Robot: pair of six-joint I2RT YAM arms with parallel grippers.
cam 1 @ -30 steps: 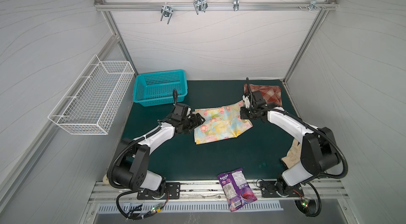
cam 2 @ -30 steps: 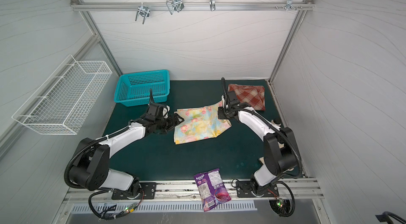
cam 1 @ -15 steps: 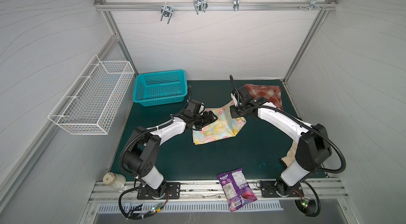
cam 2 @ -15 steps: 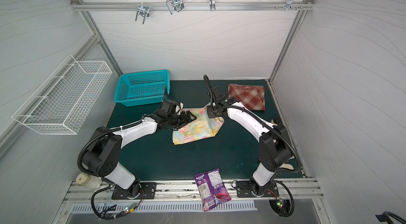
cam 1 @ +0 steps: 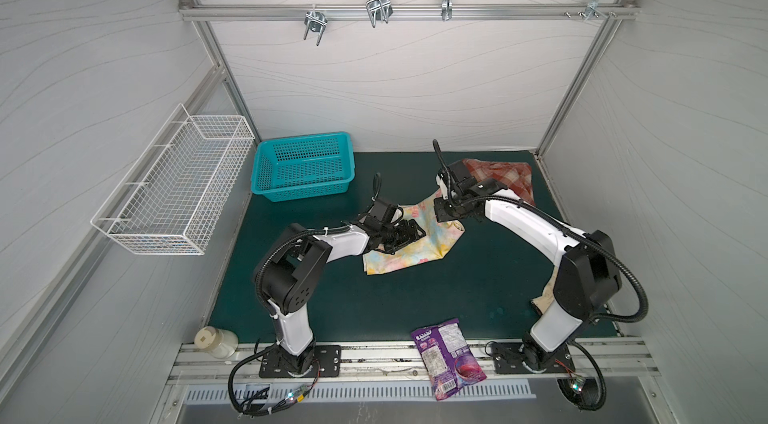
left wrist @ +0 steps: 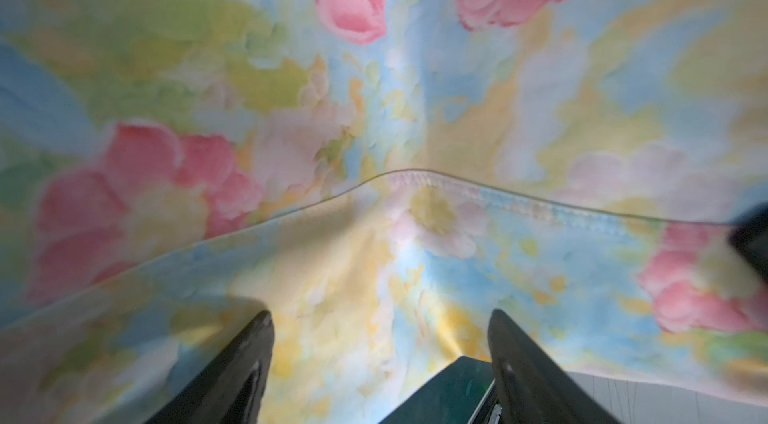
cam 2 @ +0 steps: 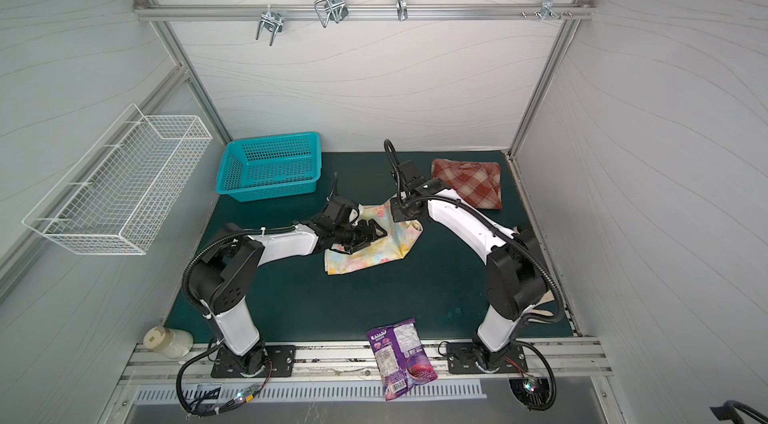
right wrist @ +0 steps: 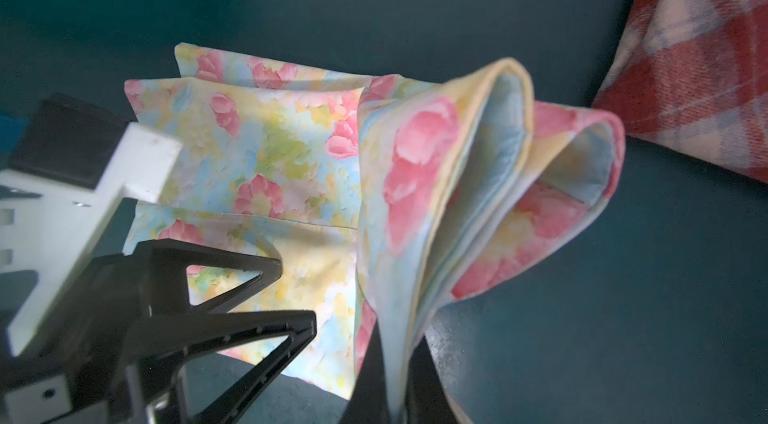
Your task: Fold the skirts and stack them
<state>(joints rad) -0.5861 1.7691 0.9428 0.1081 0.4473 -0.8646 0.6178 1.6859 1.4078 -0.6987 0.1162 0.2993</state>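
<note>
Pastel yellow-and-blue cloth strewn with pink flowers, the floral skirt (cam 1: 399, 253) lies partly folded near the middle of the dark green surface (cam 1: 415, 305), as both top views show. Its far right corner is lifted clear of the mat.

The right end effector (right wrist: 395, 384) is clenched on that corner. In the right wrist view the fabric is pinched between its jaws and fans out in two loose loops.

The left end effector (cam 1: 417, 231) hangs over the skirt's left half with its jaws standing wide apart, grasping nothing. Flowered cloth and a stitched hem fill the left wrist view. Whether the tips touch the fabric cannot be told.

A rust-red and cream plaid skirt (cam 2: 469, 185) lies in a rough rectangle at the far right corner of the surface. It is near the raised floral corner but not touching it.

A teal plastic basket (cam 1: 303, 168) sits at the far left corner, and a white wire basket (cam 1: 174, 189) hangs on the left wall.

At the near edge a purple snack packet (cam 1: 446, 355) overhangs the rail. A pale jar (cam 1: 216, 343) stands beside the left arm's base, and a cream cloth (cam 1: 544, 297) shows behind the right arm.
</note>
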